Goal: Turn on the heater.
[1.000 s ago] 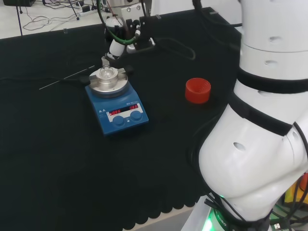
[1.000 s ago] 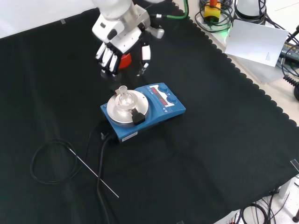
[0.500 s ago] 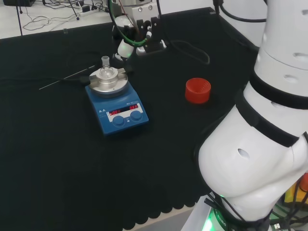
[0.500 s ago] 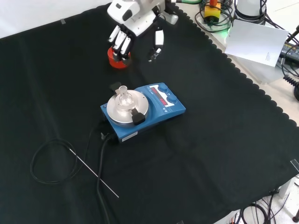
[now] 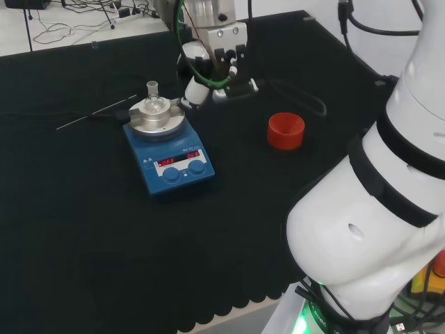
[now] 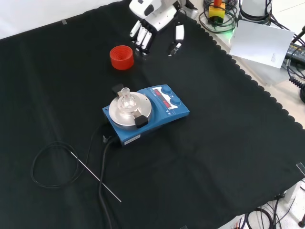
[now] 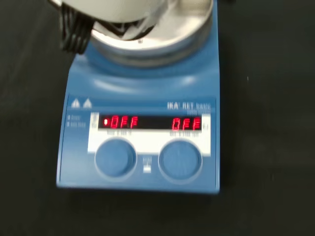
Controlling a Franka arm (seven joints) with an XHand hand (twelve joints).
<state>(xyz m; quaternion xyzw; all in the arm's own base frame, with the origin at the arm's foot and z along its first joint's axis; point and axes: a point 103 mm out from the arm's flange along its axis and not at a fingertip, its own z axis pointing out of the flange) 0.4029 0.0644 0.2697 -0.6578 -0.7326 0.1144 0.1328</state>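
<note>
The hand (image 6: 155, 24) has drawn away from the heater (image 6: 145, 113), fingers relaxed.

1. Heater (image 7: 140, 83), front panel: dark display strip (image 7: 150, 122) w/ two red lit readouts, one over each knob: left readout (image 7: 121, 121), right readout (image 7: 186, 123). Three characters each; a small red dot sits before the left one.
2. Same panel, above the strip's left end: two small white triangle signs (image 7: 80, 103), side by side.
3. Above the strip's right end: a line of small white print (image 7: 189, 105), maker/model type.
4. Tiny print beside and under the readouts, too small to tell.
5. Small white symbol (image 7: 146, 164) btwn the two round knobs.
6. Head view: red readouts (image 5: 179, 159) show as glowing marks, illegible.
7. Front view: white sheet (image 6: 261, 44) off the tabletop, w/ a small triangle mark (image 6: 273, 57).
</note>
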